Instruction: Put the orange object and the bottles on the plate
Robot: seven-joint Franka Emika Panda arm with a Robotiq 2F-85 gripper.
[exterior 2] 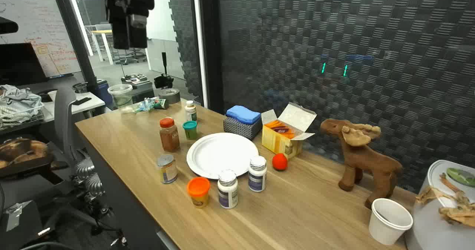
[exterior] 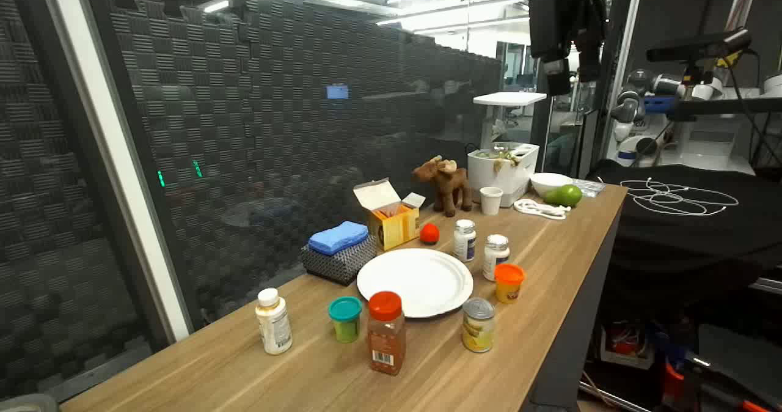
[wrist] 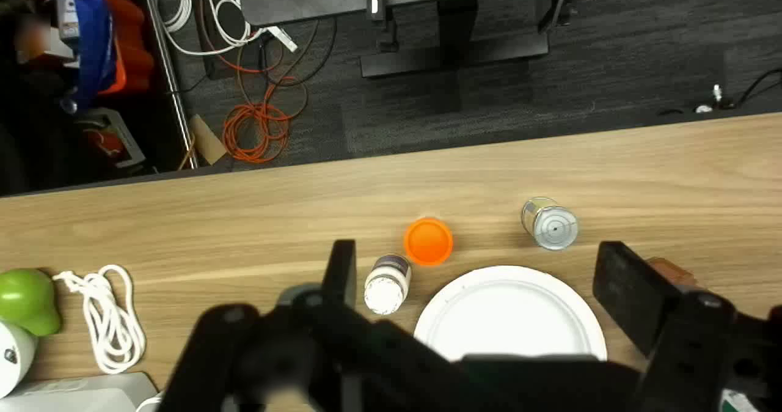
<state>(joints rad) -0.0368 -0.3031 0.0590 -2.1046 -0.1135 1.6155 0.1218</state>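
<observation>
The orange object (exterior: 509, 282), a small tub with an orange lid, stands on the table beside the white plate (exterior: 415, 280), on which nothing lies. Two white pill bottles (exterior: 464, 241) (exterior 2: 228, 190) stand close by it; a third white bottle (exterior: 274, 323) is at the plate's far side from them. Between lie a red-capped bottle (exterior: 386, 338), a green-lidded jar (exterior: 346, 320) and a yellowish can (exterior: 478, 326), all upright. High above the table hangs my gripper (exterior: 573, 79), also visible in an exterior view. In the wrist view its black fingers (wrist: 632, 290) are wide apart, holding nothing.
Behind the plate are a blue sponge (exterior 2: 243, 114) on a dark block, an open yellow box (exterior 2: 282, 137) and a red ball (exterior 2: 279, 161). Farther along stand a toy moose (exterior: 449, 186), a paper cup (exterior: 490, 201), a white planter (exterior: 504, 173), white rope (exterior: 541, 209) and green fruit (exterior: 568, 195).
</observation>
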